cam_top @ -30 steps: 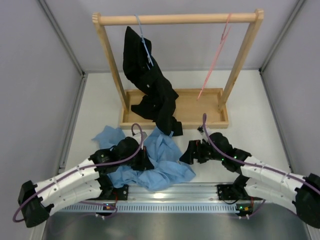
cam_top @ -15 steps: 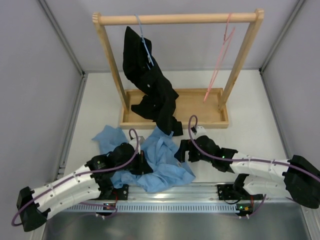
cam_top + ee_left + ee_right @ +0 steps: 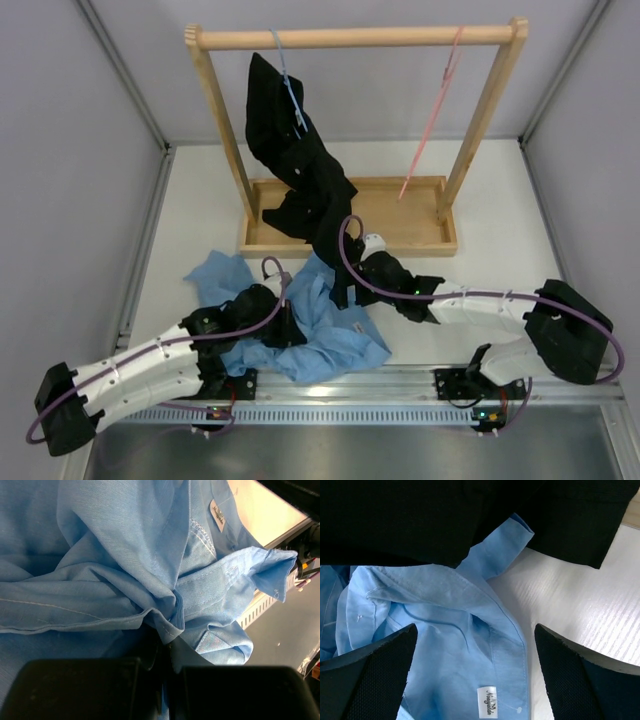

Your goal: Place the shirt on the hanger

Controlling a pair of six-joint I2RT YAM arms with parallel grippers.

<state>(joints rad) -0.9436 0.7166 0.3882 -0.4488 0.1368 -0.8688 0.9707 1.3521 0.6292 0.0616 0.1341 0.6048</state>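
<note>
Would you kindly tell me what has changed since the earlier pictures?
The right end effector swung left, from the table beside the shirt to above its collar, jaws open, holding nothing. The left end effector stayed shut on the shirt's cloth. The hanger swayed slightly but remains on the rack, as does the black shirt.

Shirt (image 3: pixel 335 345) on table (image 3: pixel 500 230) before rack (image 3: pixel 360 38), hanger (image 3: pixel 428 122) hung rt end.

the left hand (image 3: pixel 167 677) pinches a fold of the shirt (image 3: pixel 125 555).
</note>
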